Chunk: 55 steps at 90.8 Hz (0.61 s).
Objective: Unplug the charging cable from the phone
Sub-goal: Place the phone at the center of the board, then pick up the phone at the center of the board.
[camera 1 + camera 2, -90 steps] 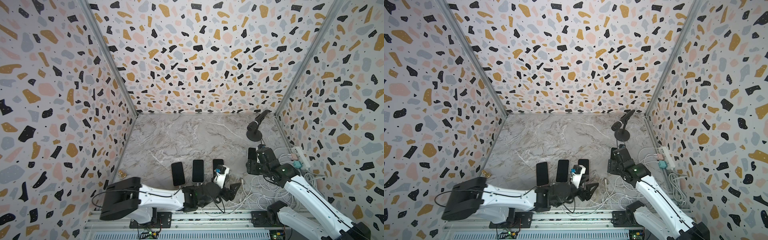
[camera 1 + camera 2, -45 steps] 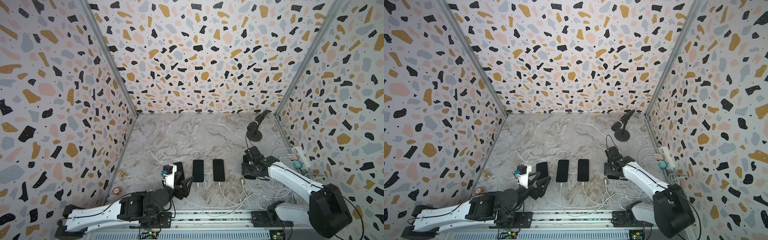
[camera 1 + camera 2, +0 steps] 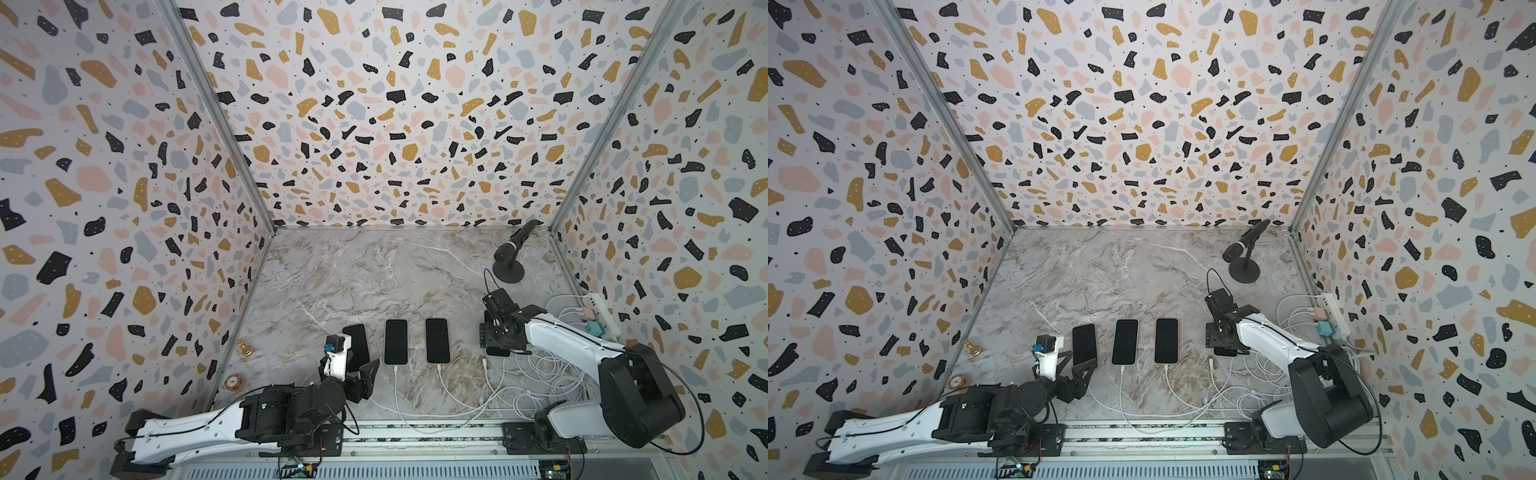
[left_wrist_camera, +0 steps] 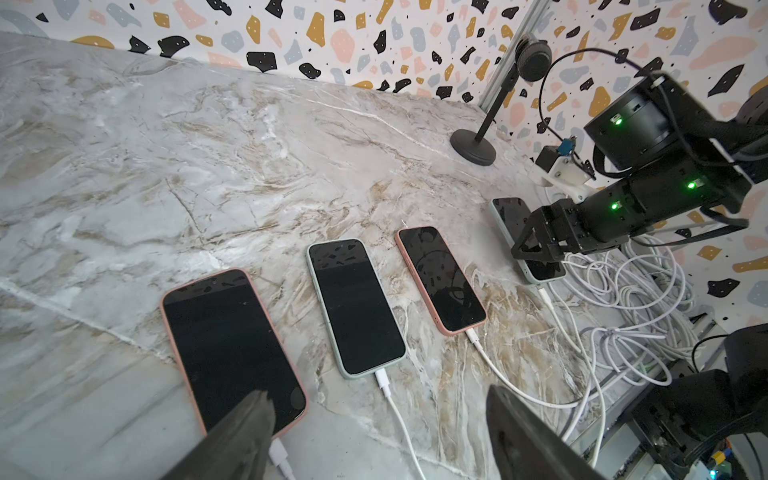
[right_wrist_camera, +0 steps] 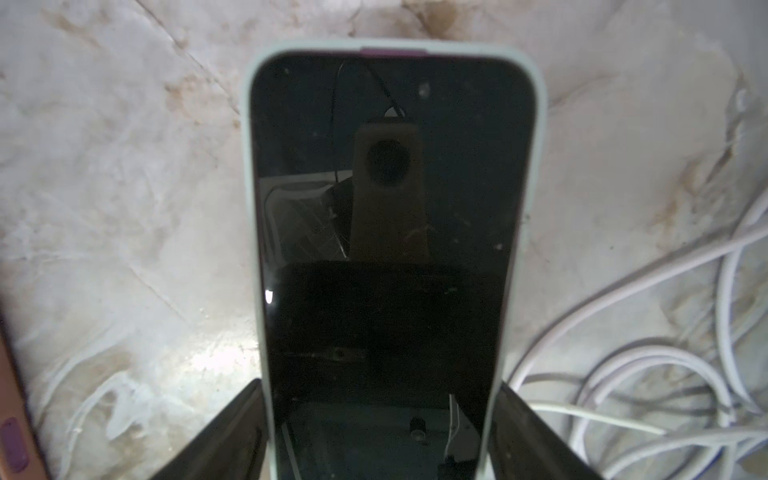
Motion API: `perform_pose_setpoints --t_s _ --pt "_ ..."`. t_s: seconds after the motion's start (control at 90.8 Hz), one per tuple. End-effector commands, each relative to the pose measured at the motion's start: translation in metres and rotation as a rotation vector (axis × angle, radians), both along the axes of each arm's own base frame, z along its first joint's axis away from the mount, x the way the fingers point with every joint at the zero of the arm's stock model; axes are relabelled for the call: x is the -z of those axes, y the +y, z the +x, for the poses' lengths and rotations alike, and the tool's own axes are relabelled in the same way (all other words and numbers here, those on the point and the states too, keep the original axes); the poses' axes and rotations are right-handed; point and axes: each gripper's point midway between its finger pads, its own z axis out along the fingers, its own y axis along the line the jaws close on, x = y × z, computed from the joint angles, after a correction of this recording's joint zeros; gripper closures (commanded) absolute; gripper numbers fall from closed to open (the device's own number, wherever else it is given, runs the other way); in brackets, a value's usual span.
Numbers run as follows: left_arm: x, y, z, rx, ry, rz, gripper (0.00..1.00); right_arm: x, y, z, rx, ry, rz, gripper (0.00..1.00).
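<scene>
Four phones lie face up in a row along the near edge of the marble table (image 3: pixel 374 270). Each has a white cable trailing toward the cable tangle (image 3: pixel 552 374) at near right.

1. leftmost phone (image 4: pixel 228 345), pink case. The first cable (image 4: pixel 279 453) is plugged into its near end. The left gripper (image 4: pixel 376 395) hangs over that end with its jaws spread wide and nothing between them. One finger overlaps the phone's near corner in the left wrist view.
2. second phone (image 4: pixel 355 307), mint case. The second cable (image 4: pixel 382 380) is plugged in.
3. third phone (image 4: pixel 440 278), pink case. The third cable (image 4: pixel 473 336) is plugged in.
4. rightmost phone (image 5: pixel 386 208), mint case. The right gripper (image 5: pixel 379 387) straddles it, a finger close along each long side. Whether the fingers pinch the case or only flank it cannot be told. The plug of the fourth cable (image 3: pixel 485 368) lies at the phone's near end. In both top views it sits slightly left of the phone, so it may be out, but that is uncertain.

Progress, as judged: three cables are plainly plugged in and at most one is free. No plug is in either claw. Left to do: close on a plug and draw it toward the near edge while the phone is kept from sliding.
</scene>
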Motion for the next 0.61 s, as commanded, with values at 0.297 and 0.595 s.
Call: perform_pose_setpoints --t_s 0.297,0.595 --pt "0.007 0.004 0.003 -0.053 0.015 -0.033 0.1 -0.037 0.003 0.004 -0.022 -0.096 0.024 0.0" --pt "0.014 0.004 0.006 -0.087 0.019 -0.081 0.08 -0.081 0.06 -0.017 -0.16 -0.205 0.085 0.0"
